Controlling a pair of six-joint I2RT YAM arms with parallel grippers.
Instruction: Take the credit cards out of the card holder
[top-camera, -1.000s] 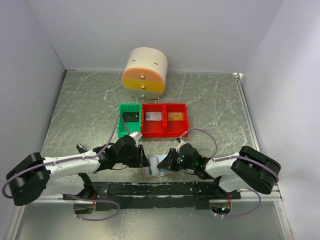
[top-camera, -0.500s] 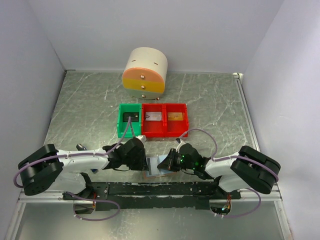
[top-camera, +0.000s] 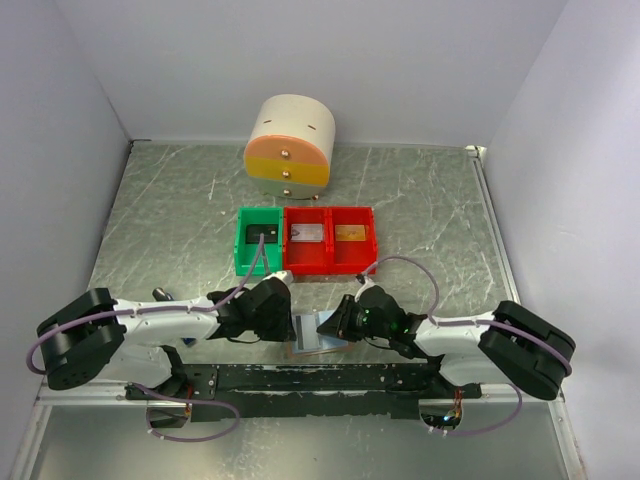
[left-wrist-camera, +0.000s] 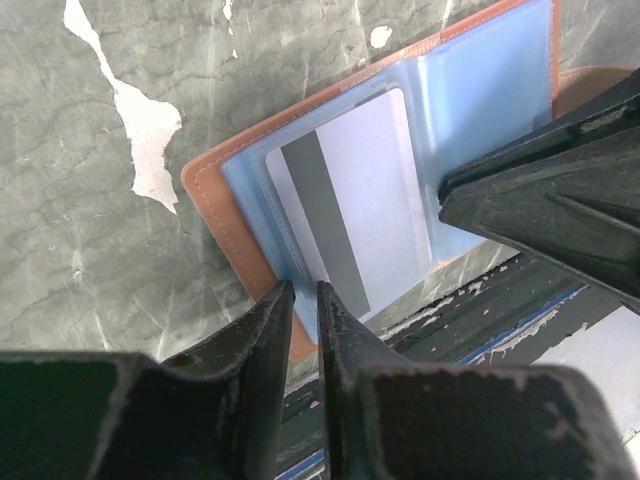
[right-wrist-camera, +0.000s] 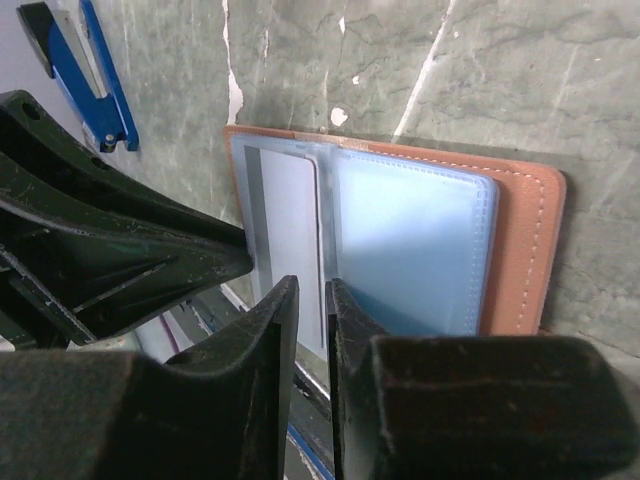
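Card holder (top-camera: 310, 336) open, long axis left-right; left gripper (left-wrist-camera: 303, 290), right gripper (right-wrist-camera: 312, 285) near-closed at edge, grip unclear.

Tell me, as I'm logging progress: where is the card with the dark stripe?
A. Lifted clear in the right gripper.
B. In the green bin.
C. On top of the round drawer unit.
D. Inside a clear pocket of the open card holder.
D: the left wrist view shows the striped card lying behind the clear sleeve of the open card holder.
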